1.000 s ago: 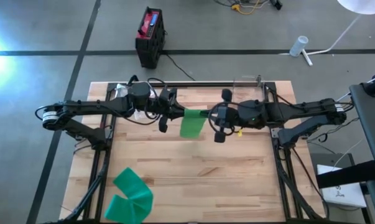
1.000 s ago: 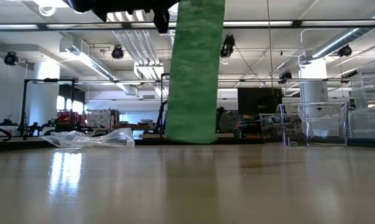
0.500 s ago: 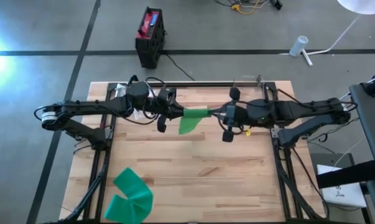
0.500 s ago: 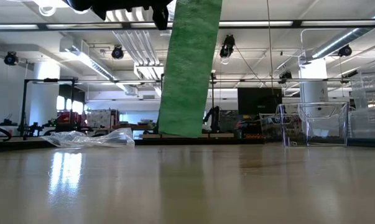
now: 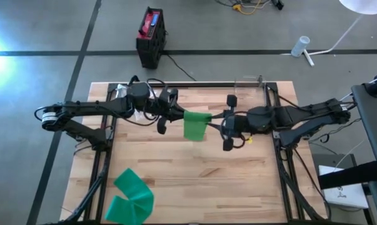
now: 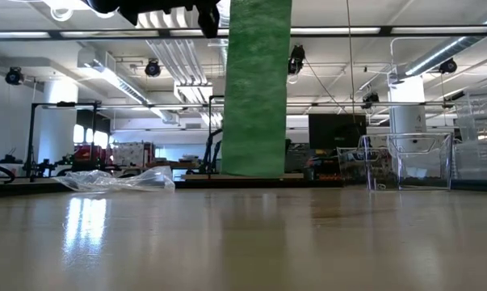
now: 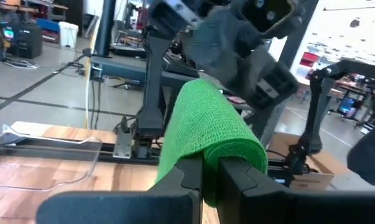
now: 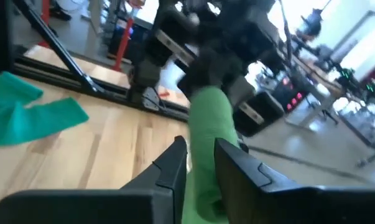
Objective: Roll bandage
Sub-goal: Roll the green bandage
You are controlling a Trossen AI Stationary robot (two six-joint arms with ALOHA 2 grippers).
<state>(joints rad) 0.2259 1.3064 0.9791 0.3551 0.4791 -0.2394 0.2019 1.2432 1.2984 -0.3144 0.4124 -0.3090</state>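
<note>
Green bandage [image 5: 194, 124] hangs mid-air at the centre of the high view, strung between both arms, over the wooden table [image 5: 194, 187]. In the low view it's a broad green strip [image 6: 257, 89] dropping from the top edge, centre frame, w/ its lower end clear of the table top.

Left gripper [image 5: 173, 114] sits just left of the bandage in the high view, arm coming in from the left edge. Left wrist view: its two dark fingers [image 7: 184, 177] are pressed together on the strip [image 7: 215, 127], which drapes over them, so it's clamped on the bandage.

Right gripper [image 5: 221, 119] is just right of the bandage, arm reaching in from the right. Right wrist view (blurred): fingers [image 8: 171, 163] stand a little apart w/ the green strip [image 8: 207, 140] running between them; can't tell if they still pinch it or just flank it.

Second piece of green material [image 5: 130, 194], folded and crumpled, lies flat at lower left of the table in the high view, well apart from both arms. Low view also shows crumpled clear plastic [image 6: 118, 179] at left and a clear container [image 6: 409, 160] at right, both on the far side of the table.
</note>
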